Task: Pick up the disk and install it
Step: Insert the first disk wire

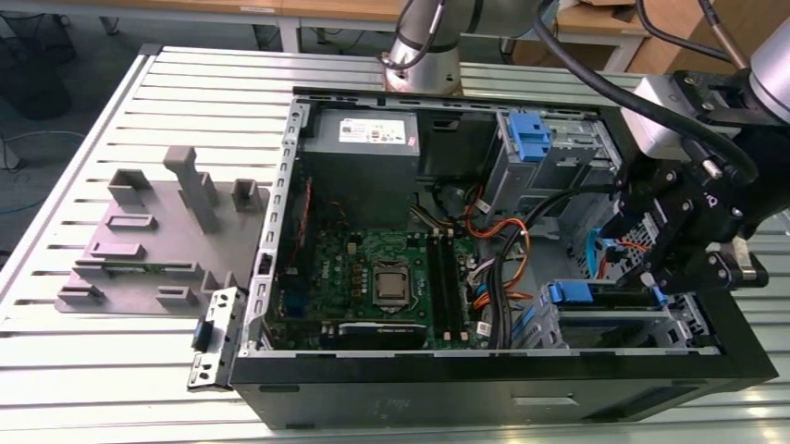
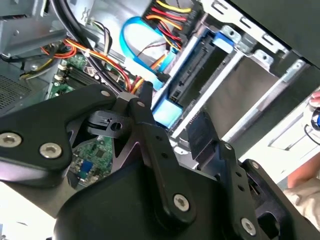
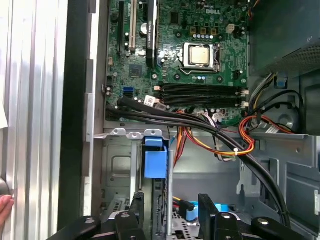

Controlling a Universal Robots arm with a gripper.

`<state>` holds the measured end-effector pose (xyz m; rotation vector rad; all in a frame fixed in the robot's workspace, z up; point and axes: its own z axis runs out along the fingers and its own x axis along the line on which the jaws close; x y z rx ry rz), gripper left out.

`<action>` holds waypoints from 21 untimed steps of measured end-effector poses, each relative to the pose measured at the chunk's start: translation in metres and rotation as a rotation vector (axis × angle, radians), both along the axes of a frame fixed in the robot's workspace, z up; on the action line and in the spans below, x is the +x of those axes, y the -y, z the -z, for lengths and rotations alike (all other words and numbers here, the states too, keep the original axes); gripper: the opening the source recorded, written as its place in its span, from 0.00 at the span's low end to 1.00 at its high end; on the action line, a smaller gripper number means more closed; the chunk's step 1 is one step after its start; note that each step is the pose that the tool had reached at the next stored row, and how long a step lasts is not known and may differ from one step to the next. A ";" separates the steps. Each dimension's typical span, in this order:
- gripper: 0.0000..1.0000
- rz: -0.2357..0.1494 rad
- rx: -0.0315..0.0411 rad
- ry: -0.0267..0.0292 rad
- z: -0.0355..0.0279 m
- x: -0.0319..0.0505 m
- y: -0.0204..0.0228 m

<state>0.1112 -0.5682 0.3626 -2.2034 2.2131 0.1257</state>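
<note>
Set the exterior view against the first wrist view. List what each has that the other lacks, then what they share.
Exterior view: the grey moulded holder beside the open case, and the arm's base behind it.
First wrist view: a person's fingertips on the table beside the case.
Both: the green motherboard, the blue tab at the drive cage, and the gripper over that cage.

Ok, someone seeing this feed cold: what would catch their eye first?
Probably the open computer case on the slatted table, its green motherboard bare in the middle. Next, the black tool hanging over the drive cage at the exterior view's right, just above the disk with its blue rail.
</note>
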 end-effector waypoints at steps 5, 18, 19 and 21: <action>0.55 0.000 0.0002 0.0001 0.0037 0.0020 -0.0037; 0.55 0.002 -0.0024 0.0001 0.0129 0.0081 -0.0025; 0.55 0.002 -0.0026 0.0001 0.0132 0.0081 -0.0024; 0.55 0.002 -0.0028 0.0000 0.0132 0.0081 -0.0024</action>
